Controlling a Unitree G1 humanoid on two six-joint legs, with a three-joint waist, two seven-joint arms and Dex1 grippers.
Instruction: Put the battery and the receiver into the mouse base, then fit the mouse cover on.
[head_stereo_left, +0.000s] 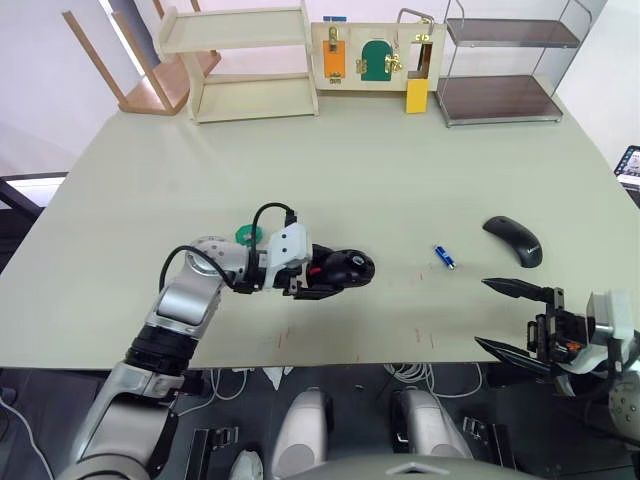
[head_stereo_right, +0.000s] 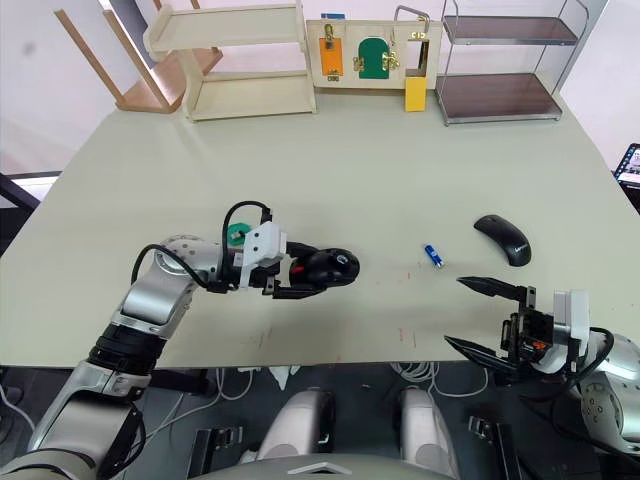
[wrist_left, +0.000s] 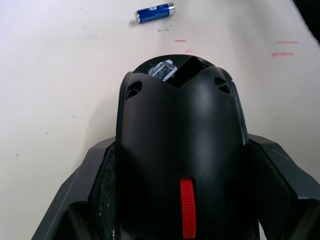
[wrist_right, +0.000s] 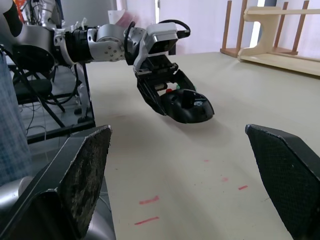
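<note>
The left gripper grips the mouse base near the middle of the tabletop, its jaws pressed against the two sides of the black body. In the left wrist view the red scroll wheel faces up between the fingers, and the hollow compartment opens at the far end. The battery lies loose on the tabletop, off to the right of the base and apart from it. Further right rests the mouse cover, a plain black shell. The right gripper hovers near the tabletop's front edge, below the cover, jaws spread wide and holding nothing. A green disc sits just behind the left arm.
</note>
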